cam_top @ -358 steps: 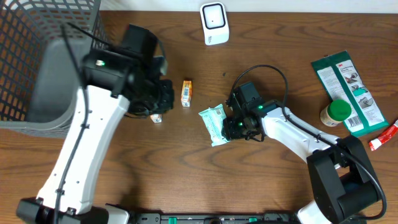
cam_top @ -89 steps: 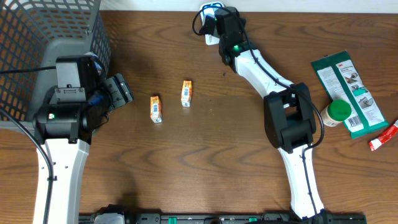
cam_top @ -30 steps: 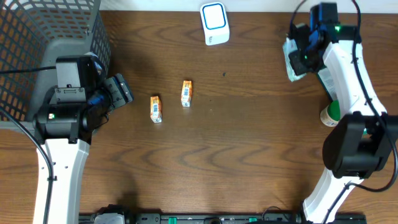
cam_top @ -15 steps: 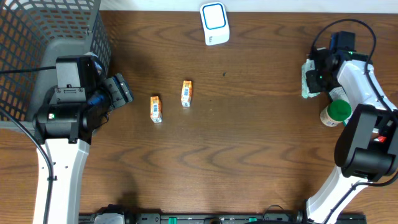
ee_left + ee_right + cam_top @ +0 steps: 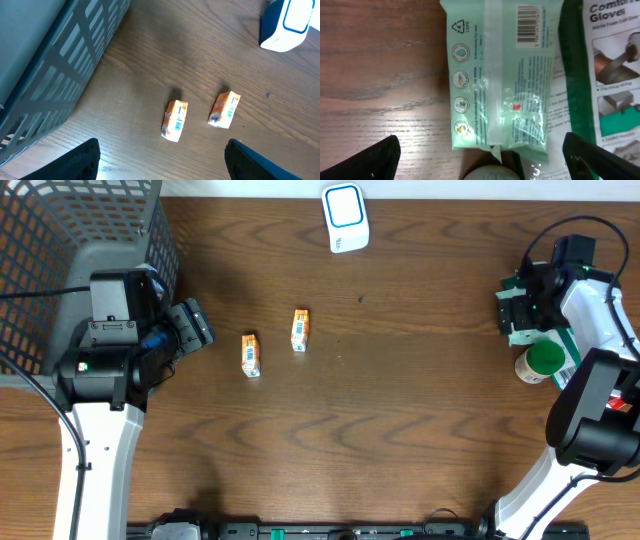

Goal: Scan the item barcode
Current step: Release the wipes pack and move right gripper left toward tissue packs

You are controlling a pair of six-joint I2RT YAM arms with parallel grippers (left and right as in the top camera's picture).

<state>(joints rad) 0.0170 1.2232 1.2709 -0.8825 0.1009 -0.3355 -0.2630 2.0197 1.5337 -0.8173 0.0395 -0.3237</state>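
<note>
Here, pale green packet [image 5: 500, 75], barcode [image 5: 530, 24] uppermost, perhaps wipes

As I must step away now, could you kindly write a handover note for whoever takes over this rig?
Left gripper open, idle by the basket.
Right gripper open above the wipes pack, which it has held at the scanner and just released beside the gloves package on the right.
Left to do: two orange boxes mid-table, untouched, still to scan.
</note>
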